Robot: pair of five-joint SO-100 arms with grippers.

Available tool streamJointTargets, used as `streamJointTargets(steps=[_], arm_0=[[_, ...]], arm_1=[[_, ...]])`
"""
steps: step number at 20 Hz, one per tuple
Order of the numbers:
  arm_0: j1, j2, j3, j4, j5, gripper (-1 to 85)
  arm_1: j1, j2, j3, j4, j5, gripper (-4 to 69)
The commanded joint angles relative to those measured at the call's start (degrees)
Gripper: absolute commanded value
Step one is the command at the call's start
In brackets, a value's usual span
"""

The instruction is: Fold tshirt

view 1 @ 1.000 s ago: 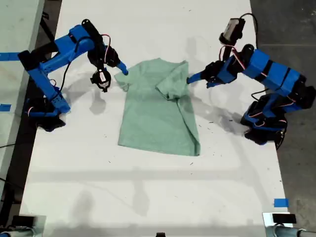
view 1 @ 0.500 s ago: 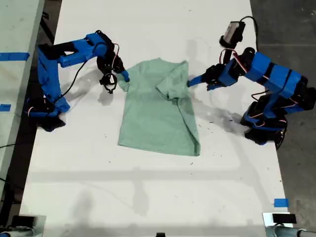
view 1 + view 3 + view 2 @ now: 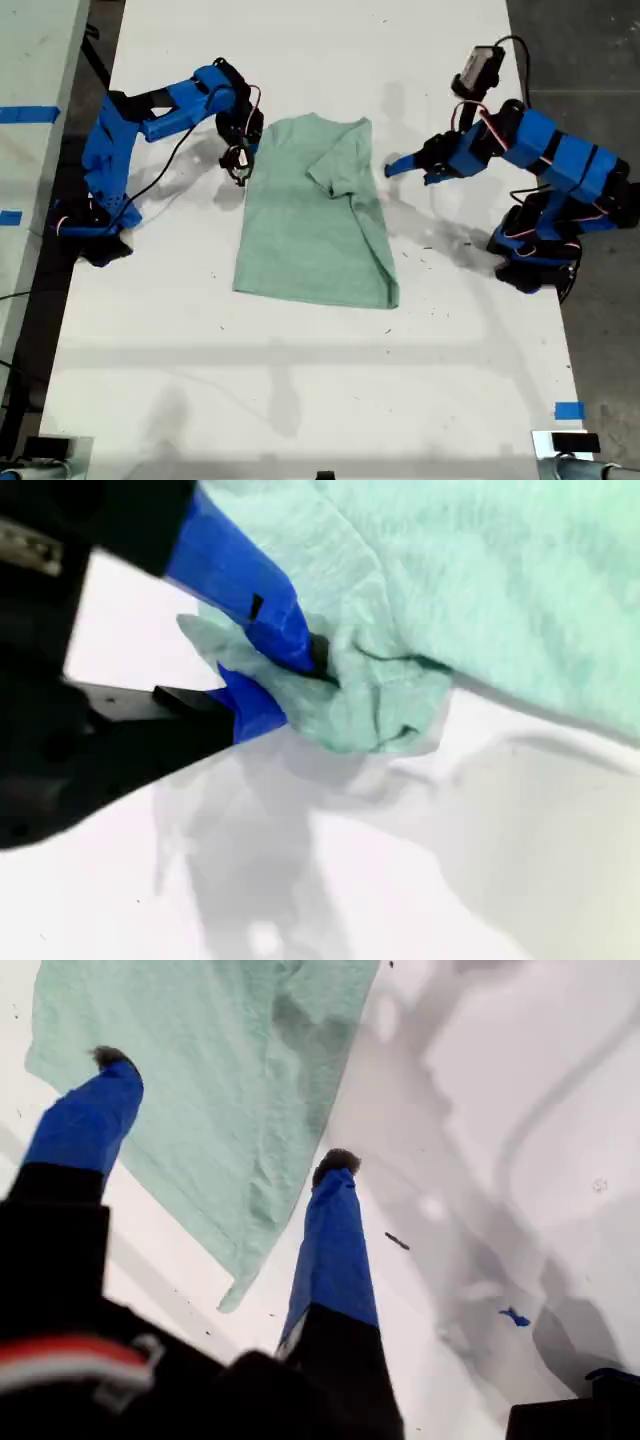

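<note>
Soft, light and limp, the pale mint-green cloth tshirt (image 3: 315,215) bunches where my second gripper (image 3: 300,675) pinches its sleeve on the white counter (image 3: 300,400), while my first gripper (image 3: 225,1110) hangs spread beside its folded edge.

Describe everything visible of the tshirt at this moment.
The tshirt is a small pale mint-green garment of soft knit-looking cloth, lying flat on the white table. One sleeve, on the exterior view's right, is already folded in over the body. The sleeve on the exterior view's left is bunched and pinched in my second gripper. My first gripper hangs open off its other edge, touching nothing. No tag is visible.
</note>
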Motion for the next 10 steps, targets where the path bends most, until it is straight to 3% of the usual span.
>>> streamJointTargets(steps=[1, 6, 10], arm_0=[[0.18, 2.29, -2.46, 4.31, 0.0, 0.0], [0.44, 11.51, -4.31, 9.14, 0.0, 0.0], [5.36, 19.78, -5.54, 3.69, 2.02, 0.0]], arm_1=[[1.05, 2.29, -0.26, -0.97, -0.97, 32.0], [1.32, 3.6, 0.62, -0.62, -1.14, 31.7], [1.85, 4.04, 2.02, -0.97, -1.14, 31.7]])
